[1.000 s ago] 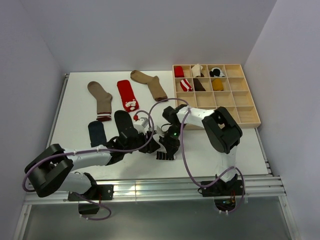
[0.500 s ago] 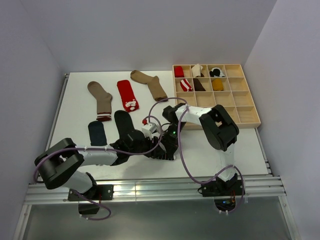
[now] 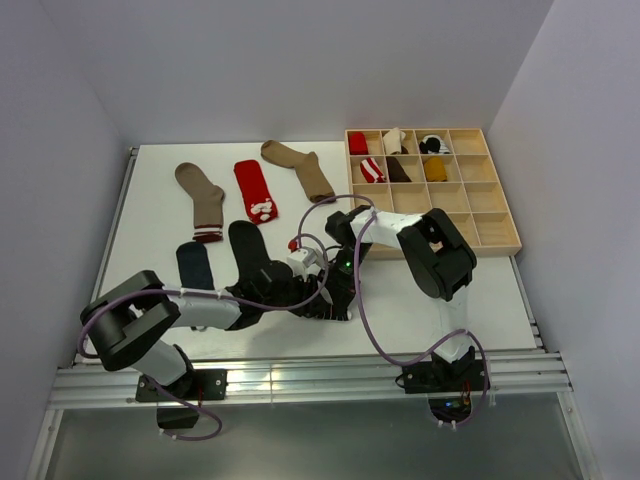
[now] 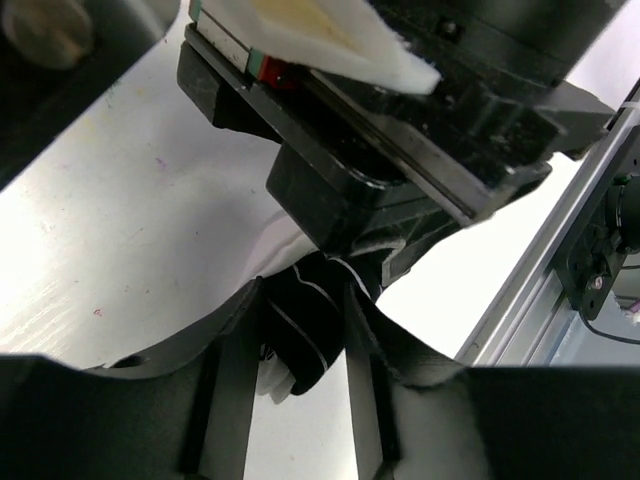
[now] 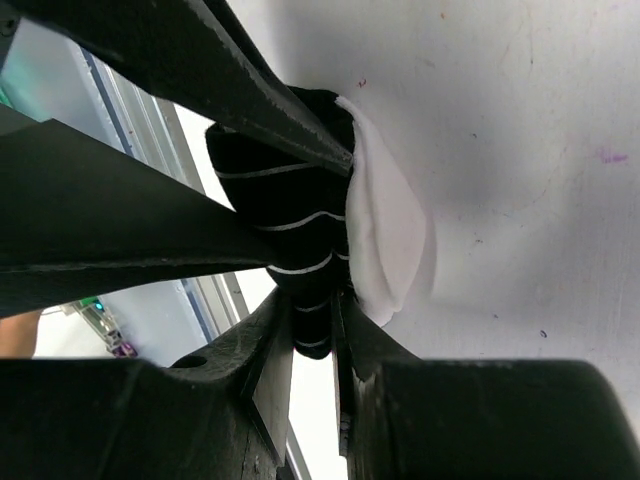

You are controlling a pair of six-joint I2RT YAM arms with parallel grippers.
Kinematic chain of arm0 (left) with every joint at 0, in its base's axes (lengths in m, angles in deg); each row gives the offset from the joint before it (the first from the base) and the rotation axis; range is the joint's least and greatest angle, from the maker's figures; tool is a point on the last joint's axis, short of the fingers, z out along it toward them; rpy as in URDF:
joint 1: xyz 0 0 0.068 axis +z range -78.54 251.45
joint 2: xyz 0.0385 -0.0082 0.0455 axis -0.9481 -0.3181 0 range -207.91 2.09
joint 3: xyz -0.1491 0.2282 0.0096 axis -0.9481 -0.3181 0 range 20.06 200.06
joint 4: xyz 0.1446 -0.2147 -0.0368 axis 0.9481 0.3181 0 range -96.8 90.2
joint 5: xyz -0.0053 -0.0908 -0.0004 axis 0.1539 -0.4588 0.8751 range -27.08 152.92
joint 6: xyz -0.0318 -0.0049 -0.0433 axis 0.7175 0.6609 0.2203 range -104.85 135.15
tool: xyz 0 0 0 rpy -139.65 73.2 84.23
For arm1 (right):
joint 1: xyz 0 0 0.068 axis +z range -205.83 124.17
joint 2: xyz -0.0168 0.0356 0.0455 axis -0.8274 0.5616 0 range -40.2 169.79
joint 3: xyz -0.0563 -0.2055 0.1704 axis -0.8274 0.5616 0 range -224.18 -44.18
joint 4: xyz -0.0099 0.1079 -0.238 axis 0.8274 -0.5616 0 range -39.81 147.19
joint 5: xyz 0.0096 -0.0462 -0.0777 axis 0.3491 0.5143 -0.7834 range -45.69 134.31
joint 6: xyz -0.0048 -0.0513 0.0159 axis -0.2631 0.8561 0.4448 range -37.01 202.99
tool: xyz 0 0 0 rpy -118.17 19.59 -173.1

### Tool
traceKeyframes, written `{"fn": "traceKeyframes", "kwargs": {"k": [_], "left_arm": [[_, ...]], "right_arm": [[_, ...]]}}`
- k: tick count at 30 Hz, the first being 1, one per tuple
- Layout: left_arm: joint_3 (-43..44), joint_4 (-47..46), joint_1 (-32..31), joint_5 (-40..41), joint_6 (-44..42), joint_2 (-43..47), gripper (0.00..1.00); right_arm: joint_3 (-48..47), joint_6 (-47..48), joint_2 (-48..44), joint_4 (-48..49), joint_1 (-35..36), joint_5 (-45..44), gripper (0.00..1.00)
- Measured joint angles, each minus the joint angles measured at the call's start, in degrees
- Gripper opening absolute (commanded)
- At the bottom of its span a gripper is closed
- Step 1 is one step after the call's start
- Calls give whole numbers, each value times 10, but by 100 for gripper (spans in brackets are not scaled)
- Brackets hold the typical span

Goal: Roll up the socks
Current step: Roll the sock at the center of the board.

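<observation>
My right gripper is closed on 1 striped sock (image 5: 300,230), black with thin white lines and a white toe. The left gripper (image 4: 305,312) is closing around it, and the right gripper (image 5: 312,318) pinches it from the opposite side. The sock is bunched at the front centre of the table (image 3: 150,230).

Five socks lie flat behind it:
- 1 left tan sock (image 3: 200,195)
- 1 right tan sock (image 3: 300,168)
- 1 red sock (image 3: 255,190)
- 1 navy sock (image 3: 193,265)
- 1 plain black sock (image 3: 243,245)

The wooden tray (image 3: 492,228) has 16 compartments, and 6 of them hold rolled bundles.
</observation>
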Motion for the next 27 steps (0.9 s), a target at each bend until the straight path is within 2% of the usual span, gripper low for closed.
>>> {"fn": "traceKeyframes", "kwargs": {"k": [4,13,18,27], "left_arm": [[7,-5,-4,7,10,-15,30],[17,-25,-10,20,45,-40,5],[21,-38,-15,29,59,-56,0],[22,-57,-21,45,83,-71,0]], "right_arm": [[2,-10,0,0,-1,-3,24],[16,-35,-12,4,-9,-9,38],[21,-51,-20,8,-14,-21,40],[29,-72,-31,22,-26,-43,46]]}}
